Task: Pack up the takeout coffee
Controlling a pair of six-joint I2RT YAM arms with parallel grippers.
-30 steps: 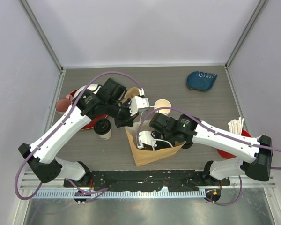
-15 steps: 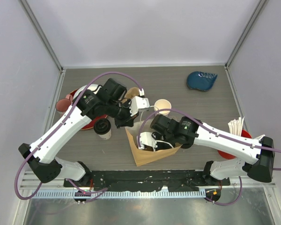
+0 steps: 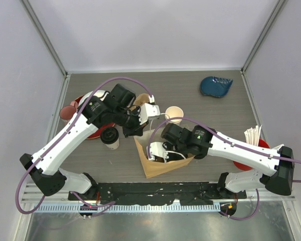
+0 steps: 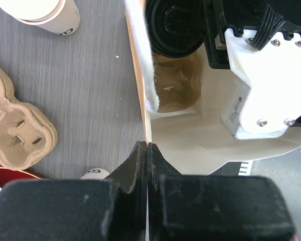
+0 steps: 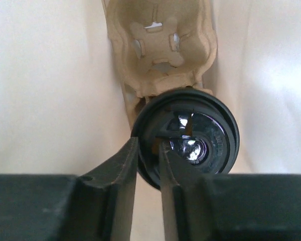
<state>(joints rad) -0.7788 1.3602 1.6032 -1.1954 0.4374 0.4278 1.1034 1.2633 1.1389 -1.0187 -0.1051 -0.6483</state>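
Observation:
An open brown paper bag (image 3: 158,168) stands at the table's near middle. My left gripper (image 4: 148,148) is shut on the bag's top edge (image 4: 138,90) and holds the wall upright. Inside, one takeout coffee, a cup under a black sip lid (image 5: 190,138), sits in a pulp carrier (image 5: 160,45), also seen in the left wrist view as the lid (image 4: 173,27). My right gripper (image 5: 148,150) reaches down into the bag, its jaws slightly parted astride the lid's rim. A second lidded takeout coffee (image 3: 109,135) stands on the table left of the bag.
A lidless paper cup (image 3: 174,113) stands behind the bag. Spare pulp carriers (image 4: 17,125) lie beside a red plate (image 3: 98,131) at the left, with a pink cup (image 3: 66,111). A blue dish (image 3: 215,86) sits at the back right, white sticks (image 3: 253,134) on a red plate at the right.
My right gripper has sunk a little further into the bag and its jaws have parted slightly at the lid's rim. The left gripper still pinches the bag's edge.

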